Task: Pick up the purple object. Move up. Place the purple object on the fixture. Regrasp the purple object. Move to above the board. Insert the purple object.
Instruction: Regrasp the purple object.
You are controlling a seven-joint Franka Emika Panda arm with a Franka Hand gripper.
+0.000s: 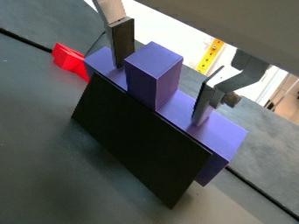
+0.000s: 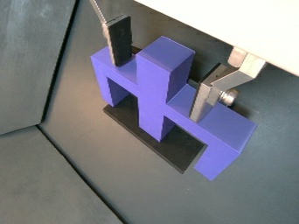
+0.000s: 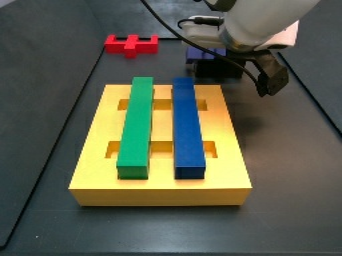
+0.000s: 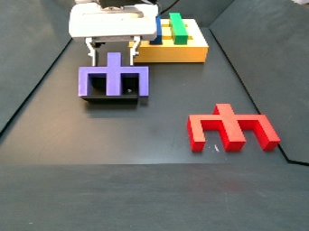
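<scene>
The purple object (image 1: 153, 77) (image 2: 156, 86) stands on edge on the black fixture (image 1: 138, 144) (image 2: 149, 140), its middle stem pointing up. My gripper (image 1: 163, 72) (image 2: 162, 70) is open and straddles that stem. Both wrist views show a gap between each finger (image 1: 121, 39) (image 2: 205, 98) and the stem. A side view shows the purple object (image 4: 115, 81) on the fixture (image 4: 112, 98) with the gripper (image 4: 117, 50) right above it. The yellow board (image 3: 167, 175) lies in front of the gripper (image 3: 221, 62), which hides most of the purple object (image 3: 203, 54).
The board carries a long green bar (image 3: 136, 122) and a long blue bar (image 3: 187, 125) side by side. A red notched piece (image 4: 229, 127) (image 3: 131, 43) (image 1: 68, 58) lies flat on the dark floor, apart from the fixture.
</scene>
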